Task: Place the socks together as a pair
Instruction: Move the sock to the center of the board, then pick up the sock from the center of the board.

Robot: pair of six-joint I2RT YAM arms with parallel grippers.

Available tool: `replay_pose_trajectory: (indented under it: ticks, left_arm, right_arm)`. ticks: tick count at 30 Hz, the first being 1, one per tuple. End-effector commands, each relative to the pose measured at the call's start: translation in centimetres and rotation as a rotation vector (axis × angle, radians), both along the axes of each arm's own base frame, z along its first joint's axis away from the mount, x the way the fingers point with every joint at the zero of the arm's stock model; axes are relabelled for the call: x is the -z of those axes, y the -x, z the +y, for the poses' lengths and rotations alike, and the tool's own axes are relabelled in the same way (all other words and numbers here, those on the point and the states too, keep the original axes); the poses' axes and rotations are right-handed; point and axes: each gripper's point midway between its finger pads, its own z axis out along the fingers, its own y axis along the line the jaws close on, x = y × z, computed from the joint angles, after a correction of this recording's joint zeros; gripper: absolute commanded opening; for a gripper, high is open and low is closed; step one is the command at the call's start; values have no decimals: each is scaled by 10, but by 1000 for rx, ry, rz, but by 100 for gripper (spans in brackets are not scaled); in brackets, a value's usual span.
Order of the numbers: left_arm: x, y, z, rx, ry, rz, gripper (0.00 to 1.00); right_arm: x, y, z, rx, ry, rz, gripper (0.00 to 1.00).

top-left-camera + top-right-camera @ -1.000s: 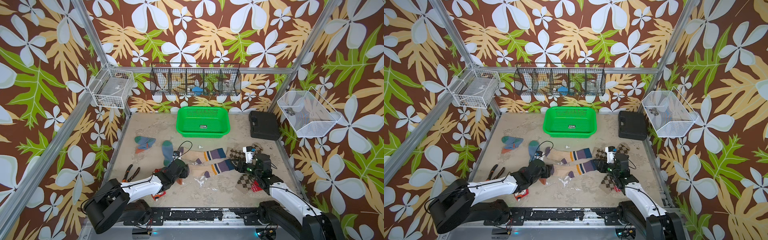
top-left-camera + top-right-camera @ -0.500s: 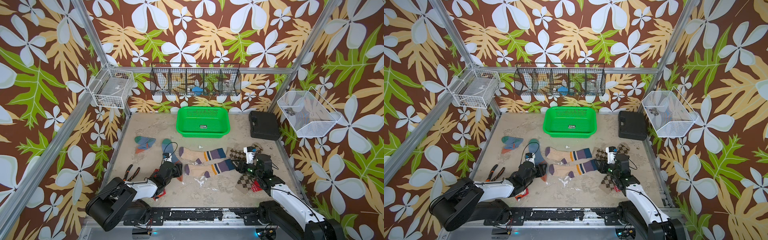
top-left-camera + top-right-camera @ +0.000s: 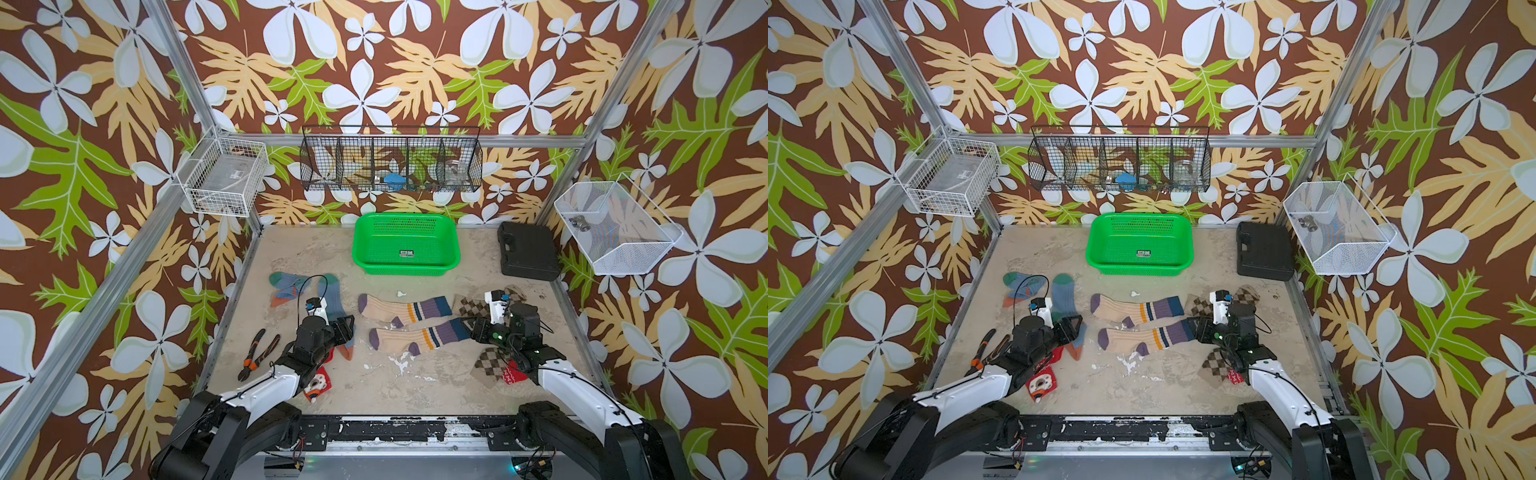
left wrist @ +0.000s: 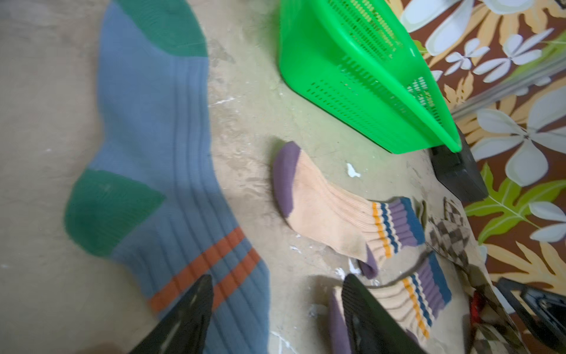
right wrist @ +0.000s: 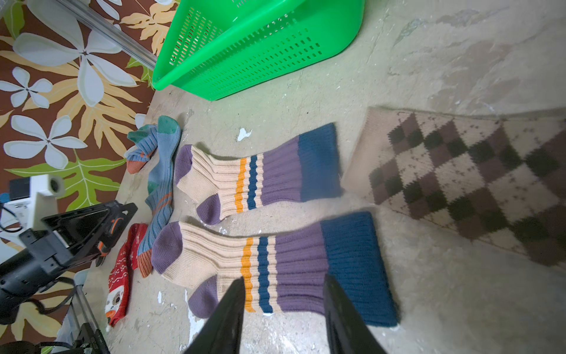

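So, your table (image 3: 415, 374) has the green basket (image 3: 405, 269) at 12 o'clock and the black case (image 3: 527, 251) at 1. Mid-table, the far striped sock (image 3: 399, 309) and near striped sock (image 3: 419, 338) lie side by side. The blue sock (image 4: 153, 122) is at 10. Your left claw (image 4: 277, 280) gapes wide by its cuff. Your right claw (image 5: 284, 279) at 3 is parted and empty above the near striped sock.

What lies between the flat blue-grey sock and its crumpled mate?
Nothing visible does. The flat blue-grey sock and the crumpled mate lie side by side with only bare table between them; the left arm's cable loops above the gap in both top views.
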Motion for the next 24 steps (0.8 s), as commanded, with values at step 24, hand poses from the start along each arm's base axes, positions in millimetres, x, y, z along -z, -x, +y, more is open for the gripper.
replay_pose_trajectory:
  ticks: [24]
  left_arm:
    - [59,37,-79,316,-137,184,39]
  right_arm:
    - [69,-6,-20,109,212,197,45]
